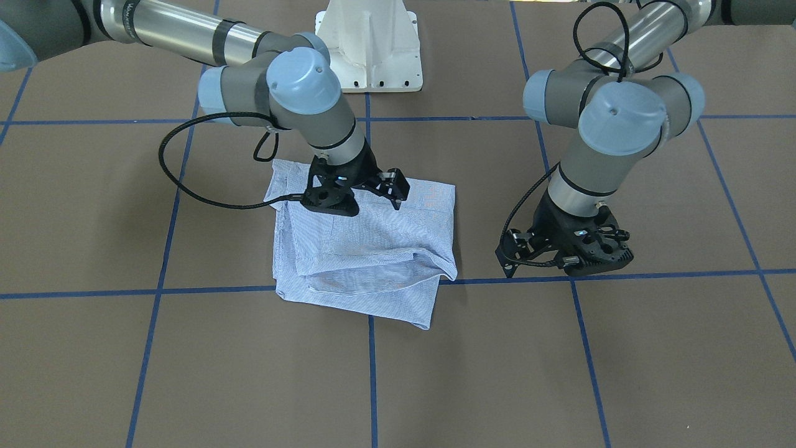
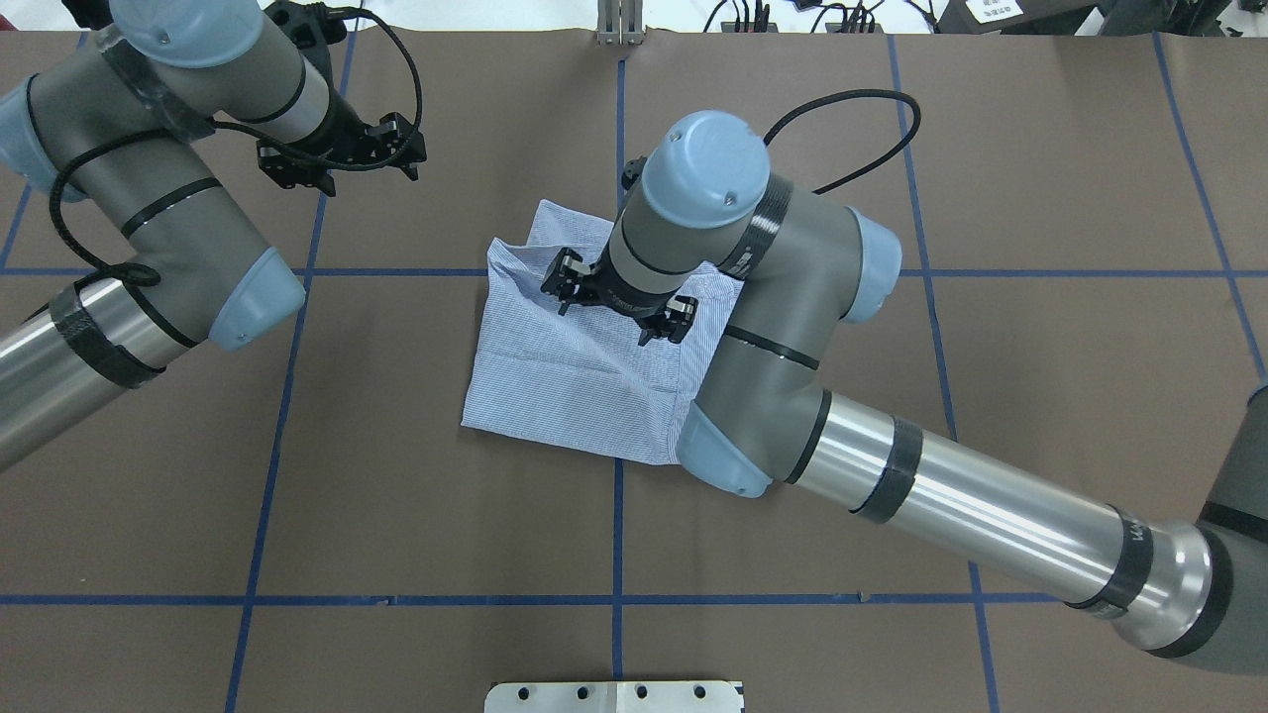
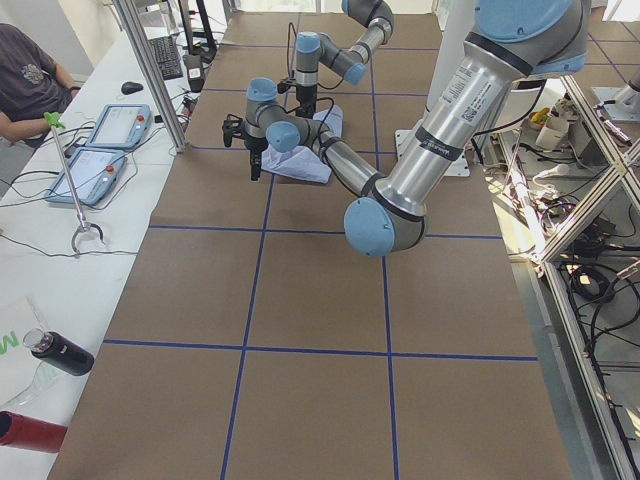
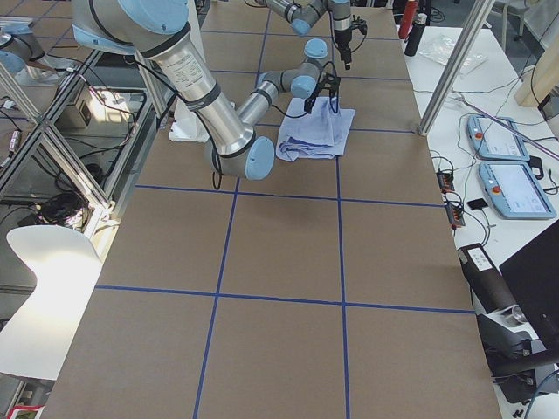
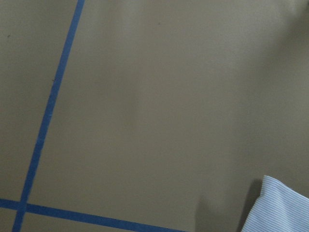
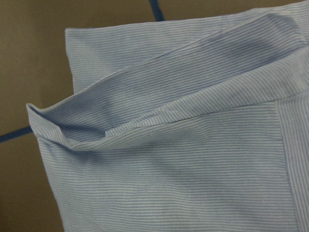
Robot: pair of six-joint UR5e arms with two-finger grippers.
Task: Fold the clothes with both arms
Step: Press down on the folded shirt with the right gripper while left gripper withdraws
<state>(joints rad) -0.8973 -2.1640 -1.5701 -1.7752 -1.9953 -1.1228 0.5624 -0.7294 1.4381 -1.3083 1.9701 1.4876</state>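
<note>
Brown sheeting covers the counter [image 1: 653, 348], ruled into large squares by blue tape lines [image 1: 155, 292]. A white pedestal base [image 1: 370, 46] stands at the robot's edge. In the left side view a white side table [image 3: 60, 290] runs along the far side. It carries two teach pendants [image 3: 105, 150], a dark bottle [image 3: 58, 352] and a keyboard, and a seated person [image 3: 28, 75] shows at its corner. Cable-filled aluminium framing lines the robot's side.

The shirt [image 1: 367, 249] lies folded into a compact, nearly square bundle at the middle of the counter, over a crossing of tape lines and in front of the pedestal. No clear long axis shows. Its edges sit turned a little off the tape grid, and one corner pokes out on the operators' side. Folded layers pile loosely along that same edge. I cannot tell which way the collar points.

The right claw [image 1: 397, 198] hangs over roughly the middle of the shirt, its tip well clear of the cloth. It does not touch, and its jaws stand wide open. The left claw [image 1: 511, 261] hangs high over bare counter just beside the shirt, on the robot's left. It is wide open too. Its wrist view shows only tape lines and one shirt corner.
</note>
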